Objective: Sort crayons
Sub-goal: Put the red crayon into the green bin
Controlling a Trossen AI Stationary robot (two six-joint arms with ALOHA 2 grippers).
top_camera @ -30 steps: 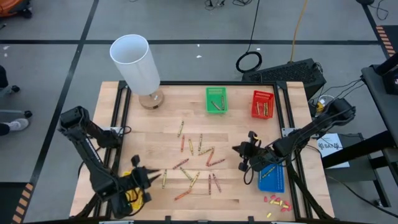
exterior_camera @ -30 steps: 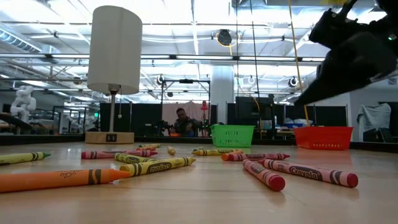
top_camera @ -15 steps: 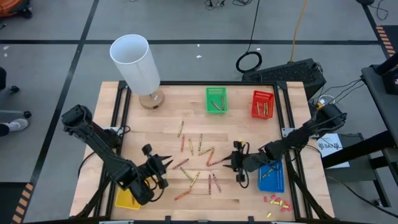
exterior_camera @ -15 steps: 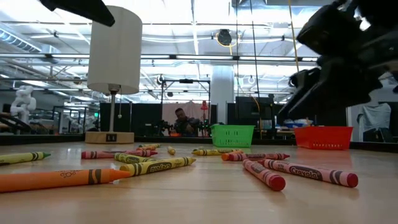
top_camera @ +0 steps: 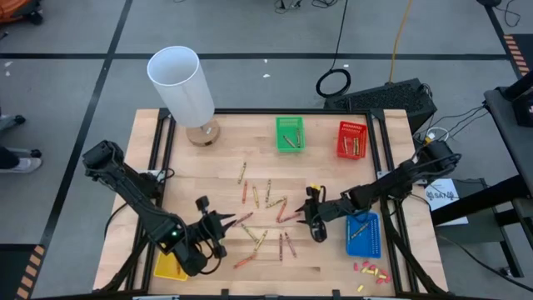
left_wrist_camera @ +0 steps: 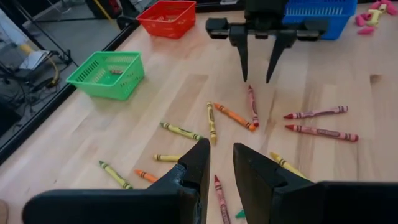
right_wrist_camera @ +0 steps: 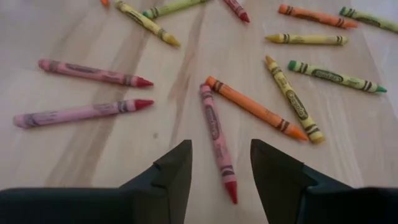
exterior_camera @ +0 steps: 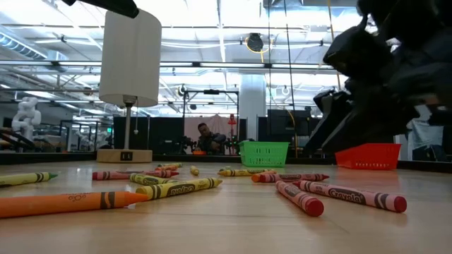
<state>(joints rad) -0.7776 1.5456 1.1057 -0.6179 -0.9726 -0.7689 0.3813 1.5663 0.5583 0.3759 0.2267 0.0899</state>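
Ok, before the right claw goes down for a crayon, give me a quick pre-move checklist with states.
1. Right claw open: ok.
2. Right claw empty: ok, nothing between its fingers.
3. Target lined up: ok, a red crayon lies on the table just ahead of the gap.
4. Neighbour clearance: not ok, an orange crayon touches the red one's far end.
5. Left claw out of the way: ok, it sits apart across the scattered crayons.
6. Red basket reachable: cannot tell.

The red crayon (exterior_camera: pixel 353 195) lying closest on the table has the word "Crayola" on its paper wrap. The yellow crayon (exterior_camera: pixel 178 188) and the orange crayon (exterior_camera: pixel 70 203) have printing on their wraps too, but it is too small to read.
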